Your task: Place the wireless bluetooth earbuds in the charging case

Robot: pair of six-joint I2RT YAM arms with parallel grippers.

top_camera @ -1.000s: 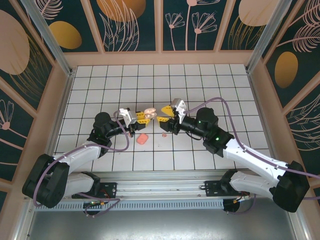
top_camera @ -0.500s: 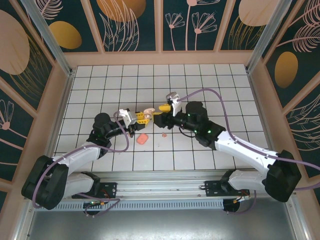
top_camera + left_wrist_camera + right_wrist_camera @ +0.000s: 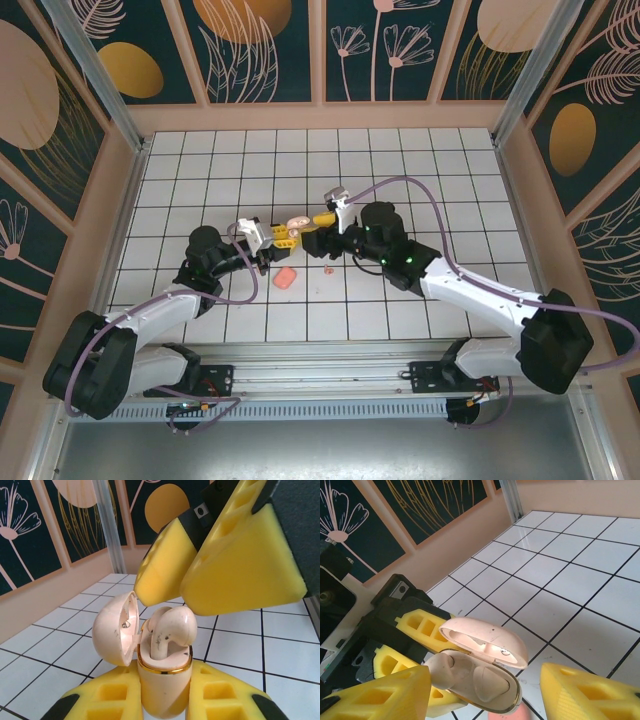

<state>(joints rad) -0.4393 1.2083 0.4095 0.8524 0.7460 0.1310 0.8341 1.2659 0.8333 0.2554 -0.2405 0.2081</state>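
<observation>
While the left pincer (image 3: 165, 686) clamps the charging case (image 3: 487, 645), the right pincer (image 3: 485, 679) gapes over its rim, walls (image 3: 320, 116) well apart.

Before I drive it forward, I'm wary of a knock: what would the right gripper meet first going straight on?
Probably the open cream-white, gold-rimmed charging case, pinched in the left gripper; it sits between the spread yellow fingers of the right gripper, a pale earbud inside. Depth is uncertain.

Under the jaws you have a white tiled desk (image 3: 400, 160) with a black grid. Around it, well beyond the jaws, you see dark teal wall panels (image 3: 260, 80) painted with gold and peach flowers, framed in pale wood, with aluminium posts (image 3: 94, 75) at the far corners.
</observation>
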